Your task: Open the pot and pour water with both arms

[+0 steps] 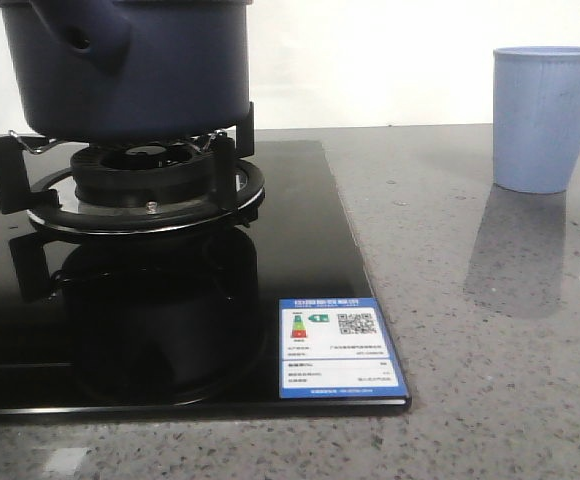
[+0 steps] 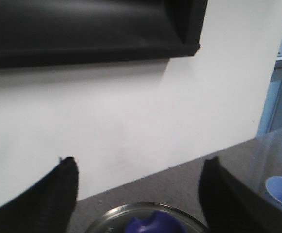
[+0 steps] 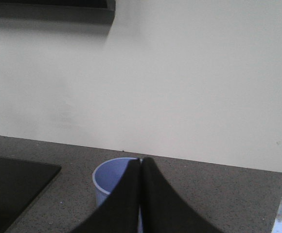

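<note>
The pot (image 1: 120, 65) sits on the burner (image 1: 145, 185) toward the desk's (image 1: 490, 330) far-left corner, lid (image 2: 148, 221) still on; the left gripper (image 2: 138, 194) hangs above it, jaws spread; the right gripper (image 3: 141, 194), jaws pressed together, faces the cup (image 1: 548, 118). I'd centre on the knob (image 2: 153, 224) first, then descend straight and close gently.

both pincers — left pincer (image 2: 138, 194), right pincer (image 3: 141, 194) — have black, curved, ribbed-textured fingers.

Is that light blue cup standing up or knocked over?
Upright. The pale blue ribbed plastic cup stands on its narrow base on the speckled grey counter, open mouth upward.
</note>
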You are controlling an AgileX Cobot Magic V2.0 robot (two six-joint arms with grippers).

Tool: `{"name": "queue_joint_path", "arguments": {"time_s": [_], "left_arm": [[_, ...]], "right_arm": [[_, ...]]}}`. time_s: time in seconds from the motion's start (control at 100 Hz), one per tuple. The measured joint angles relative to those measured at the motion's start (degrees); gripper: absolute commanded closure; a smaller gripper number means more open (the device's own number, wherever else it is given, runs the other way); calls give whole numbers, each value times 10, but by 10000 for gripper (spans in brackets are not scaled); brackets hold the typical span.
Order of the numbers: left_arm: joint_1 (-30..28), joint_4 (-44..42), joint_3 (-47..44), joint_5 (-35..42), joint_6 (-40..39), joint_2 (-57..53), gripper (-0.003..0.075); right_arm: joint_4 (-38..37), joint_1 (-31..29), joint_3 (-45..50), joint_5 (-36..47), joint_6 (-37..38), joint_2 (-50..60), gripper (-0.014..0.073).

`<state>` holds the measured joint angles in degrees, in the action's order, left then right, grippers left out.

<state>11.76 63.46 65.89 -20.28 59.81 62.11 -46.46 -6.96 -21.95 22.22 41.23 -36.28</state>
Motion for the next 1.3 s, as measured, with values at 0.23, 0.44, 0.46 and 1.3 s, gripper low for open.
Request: {"name": "queue_joint_path", "arguments": {"time_s": [0.23, 0.44, 0.46, 1.3], "left_arm": [[-68, -17, -40, 0, 0, -83, 739], [-97, -19, -197, 49, 0, -206, 739], [-97, -19, -217, 55, 0, -222, 739], [-98, 51, -493, 151, 0, -564, 739]], "right_arm": [[0, 13, 0, -90, 15, 0, 664], [19, 45, 9, -197, 17, 0, 664], [21, 48, 14, -201, 17, 0, 664], [39, 54, 71, -190, 19, 0, 664]]}}
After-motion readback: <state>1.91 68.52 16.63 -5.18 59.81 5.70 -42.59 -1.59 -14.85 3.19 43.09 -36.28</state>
